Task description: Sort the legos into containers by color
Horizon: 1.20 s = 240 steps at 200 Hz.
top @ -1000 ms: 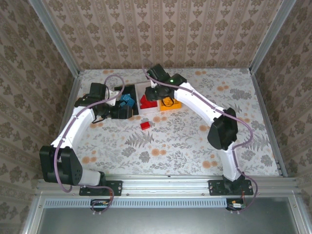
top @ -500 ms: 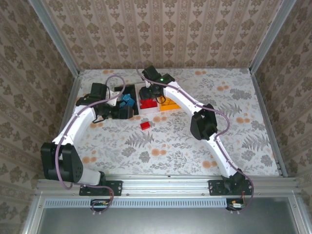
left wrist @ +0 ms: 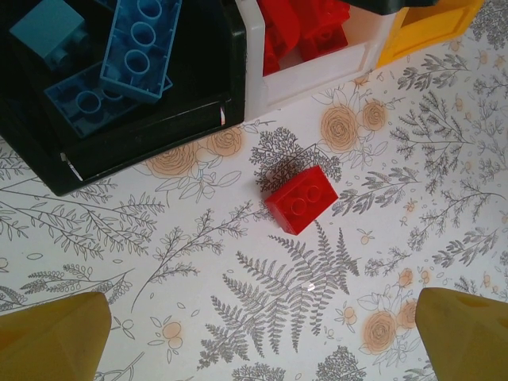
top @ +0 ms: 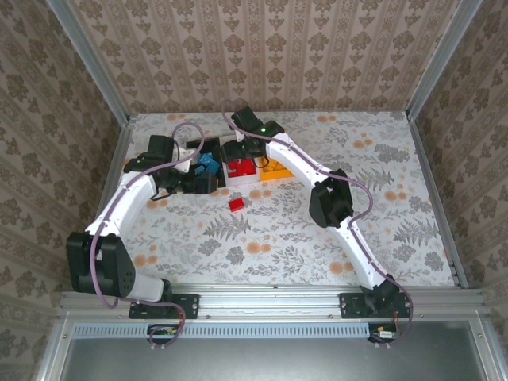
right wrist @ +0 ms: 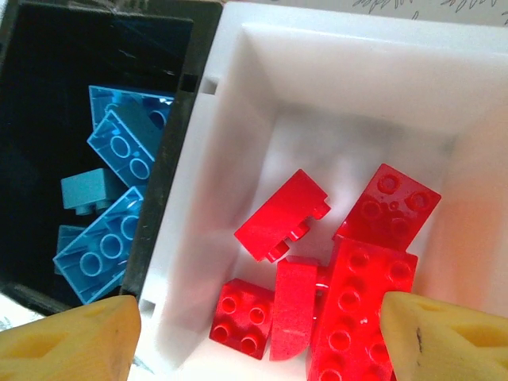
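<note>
Right arm [top: 305, 171] arches up from its base, elbow bent, wrist reaching left over the bins at the far side of the table [top: 278, 230]. Left arm [top: 119, 202] curves in from the left, wrist low beside the black bin [left wrist: 151, 135]. Right gripper [right wrist: 254, 349] spread wide, empty, above the white bin [right wrist: 238, 103]. Left gripper [left wrist: 258, 337] also spread, empty, over the tabletop. Bins joined in a row: black, white, orange bin [left wrist: 429, 24]. Black holds blue bricks [left wrist: 139, 48]; white holds red bricks [right wrist: 357, 294]. One loose red brick [left wrist: 302, 198] lies on the table just in front of the white bin.
</note>
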Each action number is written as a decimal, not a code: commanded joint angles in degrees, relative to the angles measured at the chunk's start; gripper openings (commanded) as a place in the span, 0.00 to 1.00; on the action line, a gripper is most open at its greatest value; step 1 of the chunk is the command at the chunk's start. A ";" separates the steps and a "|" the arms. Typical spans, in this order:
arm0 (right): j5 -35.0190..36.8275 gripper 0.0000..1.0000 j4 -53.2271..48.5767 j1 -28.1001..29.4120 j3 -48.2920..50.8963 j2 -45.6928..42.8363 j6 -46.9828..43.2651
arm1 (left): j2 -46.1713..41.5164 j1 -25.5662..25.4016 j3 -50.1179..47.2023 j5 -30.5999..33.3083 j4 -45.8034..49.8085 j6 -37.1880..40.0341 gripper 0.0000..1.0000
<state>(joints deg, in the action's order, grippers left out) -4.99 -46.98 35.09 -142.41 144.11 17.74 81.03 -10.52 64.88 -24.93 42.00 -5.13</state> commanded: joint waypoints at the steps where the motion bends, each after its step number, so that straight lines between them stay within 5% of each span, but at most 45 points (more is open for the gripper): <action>1: -1.33 0.82 1.84 -0.12 3.66 -7.87 -0.70 | -0.66 -0.24 -1.03 -0.66 -0.99 -0.40 1.00; 84: -6.31 0.85 16.01 -5.97 42.89 -34.39 0.41 | -5.16 -0.08 -2.76 -0.15 -5.57 -0.70 1.00; 109: -7.62 1.00 20.04 -9.57 54.61 -42.88 2.50 | -6.02 -1.09 -0.83 2.66 -3.90 -4.45 1.00; 125: -8.61 1.00 22.06 -11.69 61.06 -47.32 3.96 | -6.24 -2.35 -0.59 4.18 -3.34 -9.46 1.00; 183: -9.35 1.00 23.61 -14.26 73.90 -56.04 4.30 | -2.70 -17.85 -2.89 13.88 -5.04 -20.54 1.00; 240: -10.32 1.00 24.30 -14.43 79.88 -58.42 4.03 | 7.73 -23.61 -1.25 18.35 -6.56 -22.15 0.95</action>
<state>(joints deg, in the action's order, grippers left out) -13.78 -23.77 20.86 -64.27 88.05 21.41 85.27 -32.84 62.37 -10.20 35.99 -25.34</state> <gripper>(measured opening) 0.999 0.960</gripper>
